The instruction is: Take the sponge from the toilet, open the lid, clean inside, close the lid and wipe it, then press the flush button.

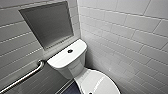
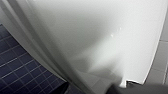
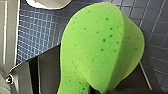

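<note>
The toilet (image 1: 65,58) stands in the tiled corner, its lid (image 1: 100,83) down; the right gripper (image 3: 93,90) pinches the folded sponge (image 3: 100,45) above the blue floor (image 3: 37,32); whether the left gripper (image 2: 132,89) is clenched or released cannot be told; the 1 flush button (image 1: 70,51) sits mid-tank.

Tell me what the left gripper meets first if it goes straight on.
Most likely the toilet: its glossy white curved surface lies straight ahead and looks close, though depth is unclear. The blue tiled floor lies beside it.
</note>
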